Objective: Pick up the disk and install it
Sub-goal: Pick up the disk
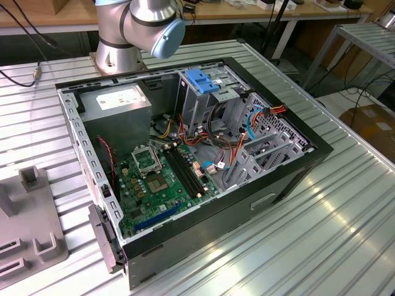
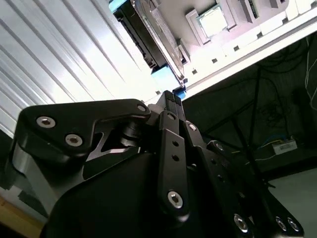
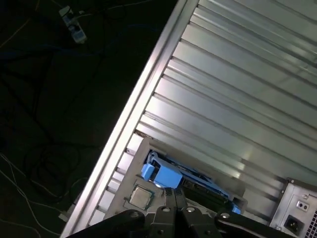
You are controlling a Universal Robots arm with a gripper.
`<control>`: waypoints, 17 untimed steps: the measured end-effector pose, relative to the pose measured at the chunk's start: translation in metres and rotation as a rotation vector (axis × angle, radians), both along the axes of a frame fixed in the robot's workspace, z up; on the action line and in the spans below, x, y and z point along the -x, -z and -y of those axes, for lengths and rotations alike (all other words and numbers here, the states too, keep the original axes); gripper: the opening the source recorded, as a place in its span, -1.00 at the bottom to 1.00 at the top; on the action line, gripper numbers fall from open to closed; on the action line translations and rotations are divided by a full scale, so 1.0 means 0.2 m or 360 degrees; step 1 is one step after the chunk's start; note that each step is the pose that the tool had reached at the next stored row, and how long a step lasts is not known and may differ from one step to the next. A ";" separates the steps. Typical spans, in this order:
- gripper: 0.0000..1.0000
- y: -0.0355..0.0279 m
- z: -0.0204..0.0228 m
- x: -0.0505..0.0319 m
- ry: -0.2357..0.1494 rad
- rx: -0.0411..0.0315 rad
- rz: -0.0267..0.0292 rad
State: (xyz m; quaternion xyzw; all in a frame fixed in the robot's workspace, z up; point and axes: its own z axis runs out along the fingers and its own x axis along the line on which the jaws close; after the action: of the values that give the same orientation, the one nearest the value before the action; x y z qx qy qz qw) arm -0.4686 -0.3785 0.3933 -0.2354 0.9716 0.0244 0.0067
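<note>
While beside disk (image 3: pixel 161 174), processor chip (image 3: pixel 140 197)

Open-topped computer case (image 1: pixel 259 203): room above motherboard (image 1: pixel 160 179); cables (image 1: pixel 216 132) crowd beside drive cage (image 1: pixel 197 108), blue latch (image 1: pixel 202 80) atop. Desk (image 1: pixel 321 234) bare on exterior view's right; grey fixture (image 1: pixel 31 216) left; disk (image 3: pixel 166 176) near desk edge.

The disk (image 2: pixel 151 34) stood on edge in a fixture (image 2: pixel 174 15) just ahead of the gripper (image 2: pixel 171 95). A processor chip (image 2: pixel 213 20) lay in that fixture beside the disk. The fixture rested on the table (image 3: pixel 237 74), the computer case (image 3: pixel 297 213) well off to the gripper's side.
</note>
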 end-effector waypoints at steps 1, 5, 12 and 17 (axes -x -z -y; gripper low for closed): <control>-0.80 0.000 0.000 0.000 -0.0027 0.0000 0.00000; -0.80 0.000 0.000 0.000 -0.0168 0.0000 0.00000; -0.80 0.000 0.000 0.000 -0.0439 0.0000 0.00001; -0.80 0.003 0.000 0.000 -0.0641 0.0000 0.00001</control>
State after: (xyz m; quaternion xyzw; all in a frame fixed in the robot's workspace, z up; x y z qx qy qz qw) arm -0.4686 -0.3785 0.3927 -0.4251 0.9048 0.0252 0.0017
